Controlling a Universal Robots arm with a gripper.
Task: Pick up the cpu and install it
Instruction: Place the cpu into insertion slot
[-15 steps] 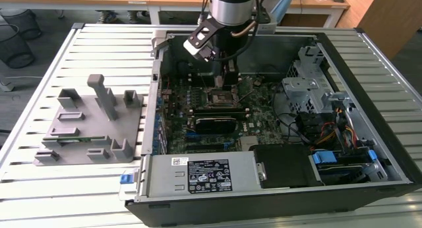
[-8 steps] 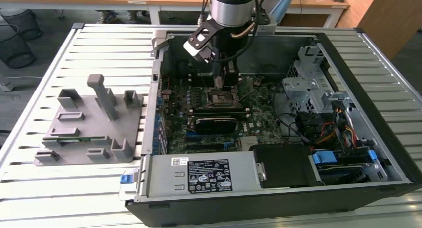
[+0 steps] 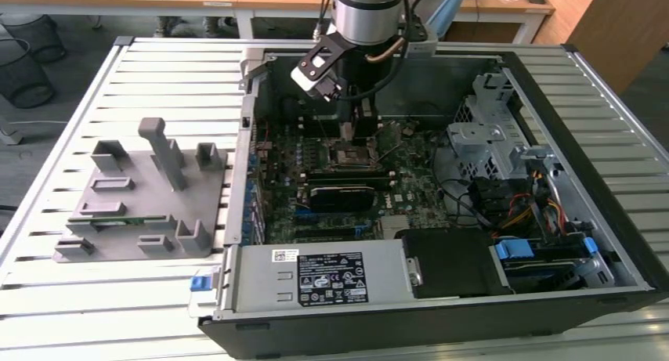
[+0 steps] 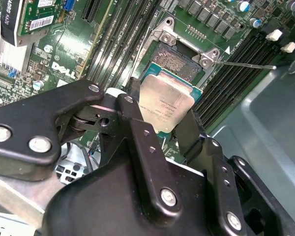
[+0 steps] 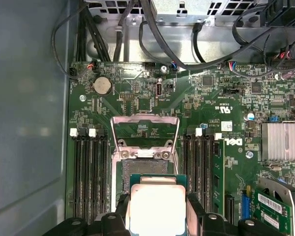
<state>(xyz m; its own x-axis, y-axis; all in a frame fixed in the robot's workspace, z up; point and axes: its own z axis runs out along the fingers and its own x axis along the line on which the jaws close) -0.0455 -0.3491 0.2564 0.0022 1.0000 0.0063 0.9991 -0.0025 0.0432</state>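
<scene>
Exterior view, left to right: grey fixture [image 3: 141,204] sits on the slatted table [image 3: 63,102], well apart from the work. The open case [image 3: 616,243] is mid-frame, with the tool [image 3: 350,130] down inside it, right above the socket [image 3: 352,153]. Cables and the drive cage [image 3: 491,134] are on the exterior view's right, clear of the arm.

The tool [image 4: 162,110] is clamped on the cpu [image 4: 166,105], 1 finger on each of 2 opposite edges, silver top up. In the first wrist view the cpu [image 5: 156,209] hangs over the socket [image 5: 142,172], offset toward the tool side. Can't tell if it touches yet. The load plate [image 5: 145,130] is flipped open and the lever [image 4: 246,64] is swung out, so the seat is exposed.

My read: this is the placement step, pick done, chip not seated.

To do it well:
- Centre the cpu over the seat before any descent.
- Keep it flat, 4 corners parallel to the frame.
- Go straight down with no sliding, since the contacts likely bend easily.
- Keep the fingers off the memory slots [image 5: 91,167] on both sides.
</scene>
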